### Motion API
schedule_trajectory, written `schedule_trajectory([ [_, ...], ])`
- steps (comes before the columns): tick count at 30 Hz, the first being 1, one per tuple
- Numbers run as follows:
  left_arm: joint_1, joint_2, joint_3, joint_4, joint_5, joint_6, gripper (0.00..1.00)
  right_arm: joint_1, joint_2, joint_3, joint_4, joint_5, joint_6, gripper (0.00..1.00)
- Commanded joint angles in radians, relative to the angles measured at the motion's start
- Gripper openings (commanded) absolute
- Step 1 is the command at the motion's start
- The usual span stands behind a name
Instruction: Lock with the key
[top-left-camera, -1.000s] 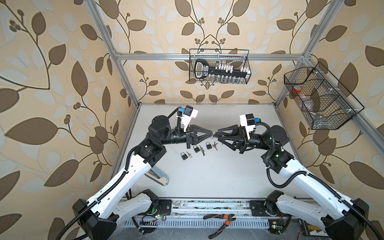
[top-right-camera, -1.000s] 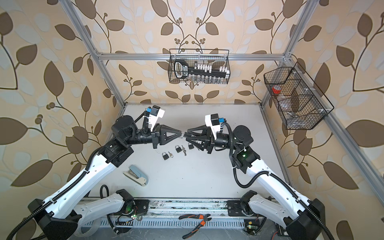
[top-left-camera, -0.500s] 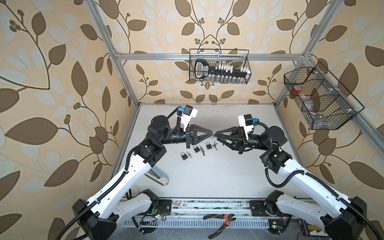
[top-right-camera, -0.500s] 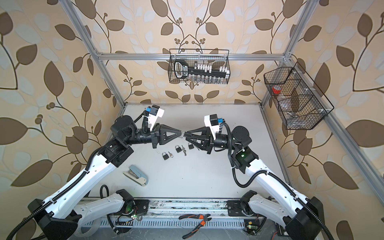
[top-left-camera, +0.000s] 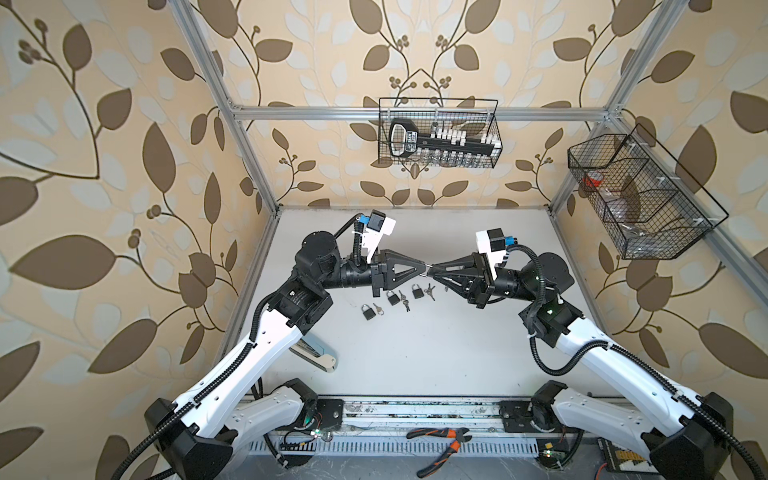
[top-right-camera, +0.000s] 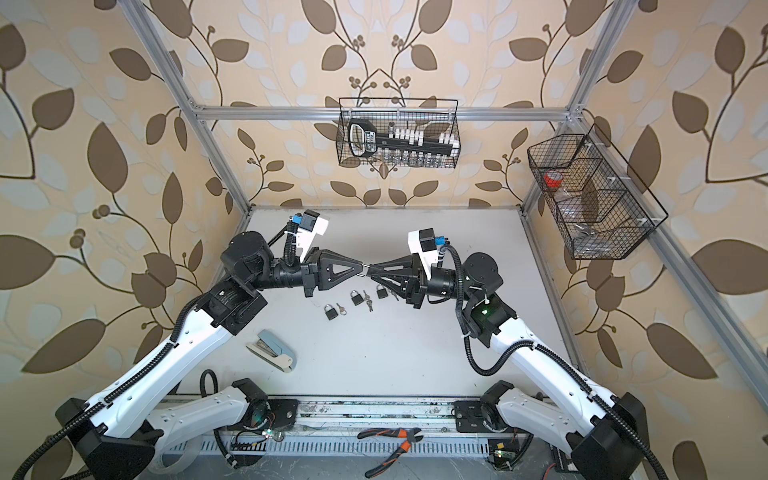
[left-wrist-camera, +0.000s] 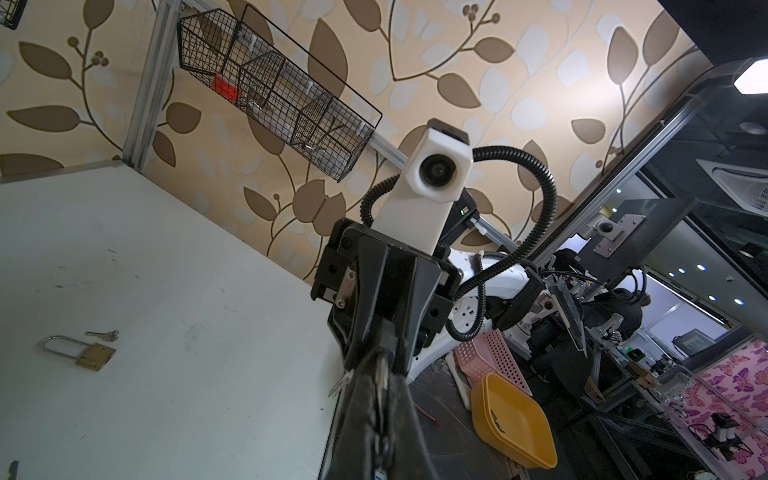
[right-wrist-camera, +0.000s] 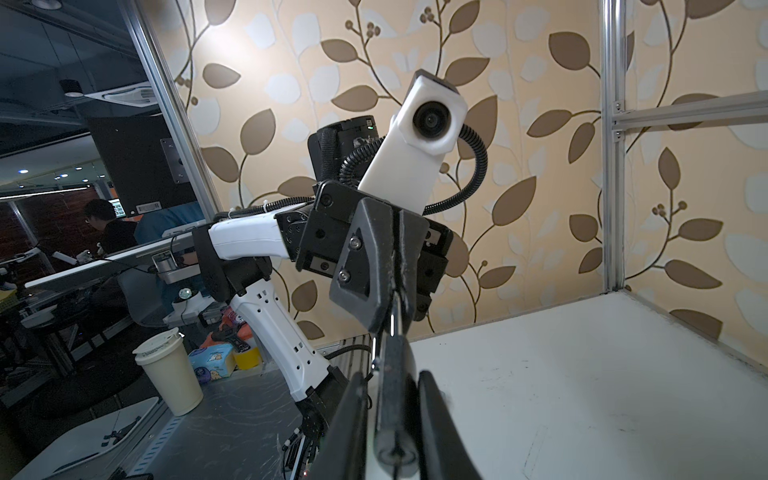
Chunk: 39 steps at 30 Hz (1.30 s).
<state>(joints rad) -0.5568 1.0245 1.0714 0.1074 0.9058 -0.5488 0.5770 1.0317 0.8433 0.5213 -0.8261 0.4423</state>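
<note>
My two grippers meet tip to tip in mid-air over the table's middle. A black padlock (right-wrist-camera: 395, 407) lies between the fingers of my right gripper (right-wrist-camera: 392, 374), keyhole end toward the camera, and its body fills the space between them. Its silver shackle (right-wrist-camera: 392, 322) runs into my left gripper (left-wrist-camera: 381, 361), which is shut on it. In both top views only a thin silver bar (top-left-camera: 425, 269) shows between the left gripper (top-left-camera: 421, 268) and the right gripper (top-left-camera: 433, 272). A small silver piece (left-wrist-camera: 340, 382) sticks out beside the fingertips; I cannot tell whether it is the key.
Three black padlocks (top-left-camera: 367, 311) (top-left-camera: 391, 297) (top-left-camera: 417, 291) with loose keys (top-left-camera: 404, 300) lie on the table (top-left-camera: 415, 353) below the grippers. A brass long-shackle padlock (left-wrist-camera: 83, 351) and key (left-wrist-camera: 104, 333) lie farther off. A stapler (top-right-camera: 272, 353) rests front left. Wire baskets (top-left-camera: 438, 133) hang on the walls.
My right gripper's jaws have drawn in around the padlock body. The left gripper has stayed shut and still.
</note>
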Motion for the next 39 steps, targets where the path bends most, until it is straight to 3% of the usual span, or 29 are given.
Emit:
schedule_trajectory([
  [1,0.001,-0.045,0.006,0.019,-0.023,0.038,0.0,0.006,-0.011,-0.012,0.013,0.01,0.026,0.0],
  [4,0.0,-0.053,0.041,-0.143,-0.092,0.15,0.01,0.005,-0.016,0.007,-0.036,0.009,0.039,0.0],
  [8,0.001,-0.067,0.051,-0.246,-0.141,0.226,0.32,0.004,0.0,0.034,-0.113,-0.033,0.071,0.0],
  [10,0.001,-0.07,0.048,-0.241,-0.144,0.228,0.38,0.003,0.006,0.04,-0.107,-0.064,0.098,0.0],
  [14,0.001,-0.069,0.048,-0.227,-0.14,0.225,0.39,0.003,0.001,0.046,-0.107,-0.076,0.119,0.0],
  [21,0.001,-0.065,0.008,-0.207,-0.151,0.212,0.4,-0.033,-0.013,0.07,-0.239,0.079,0.091,0.0],
  [26,-0.002,-0.049,-0.056,-0.051,-0.078,0.148,0.62,-0.04,-0.02,0.1,-0.202,0.129,0.12,0.0],
  [28,-0.011,-0.033,-0.067,0.007,-0.074,0.134,0.65,-0.04,-0.025,0.113,-0.177,0.163,0.136,0.0],
  [33,-0.04,0.021,-0.059,0.1,-0.084,0.119,0.67,-0.039,-0.032,0.123,-0.07,0.232,0.216,0.0],
  [39,-0.056,0.058,-0.092,0.301,-0.085,0.008,0.66,-0.04,-0.044,0.104,0.058,0.306,0.303,0.0],
])
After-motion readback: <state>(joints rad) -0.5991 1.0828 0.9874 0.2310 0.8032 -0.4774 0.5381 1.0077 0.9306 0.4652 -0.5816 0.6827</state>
